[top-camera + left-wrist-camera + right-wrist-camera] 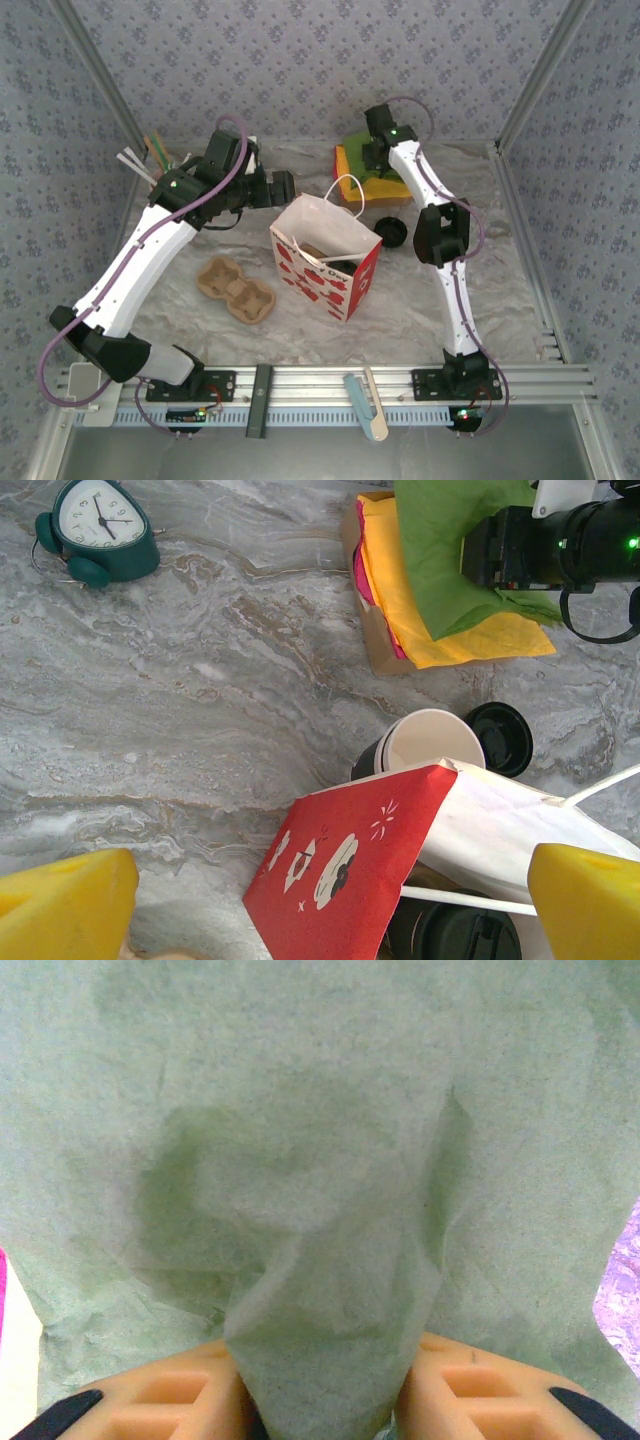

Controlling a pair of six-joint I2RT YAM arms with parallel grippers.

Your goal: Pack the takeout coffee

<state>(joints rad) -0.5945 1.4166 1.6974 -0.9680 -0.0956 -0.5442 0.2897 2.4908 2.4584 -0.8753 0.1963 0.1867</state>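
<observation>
The left pincer (330,890) hangs wide above the red-and-white paper bag (345,865). The bag's rim hides the foot of the open dark paper cup with a white inside (432,742), which stands on the marbled desk (200,680) just behind it, a loose round black lid (500,738) beside it. The second dark cup, black-lidded (455,935), sits inside the bag, half cut off. The right pincer (320,1390) pinches a fold of green paper napkin (300,1160) whose edges run out of sight.

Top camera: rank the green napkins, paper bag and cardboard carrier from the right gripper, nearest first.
1. Green napkins, back right, pinched by the right gripper.
2. Paper bag, table centre.
3. Cardboard carrier, left of the bag.
</observation>
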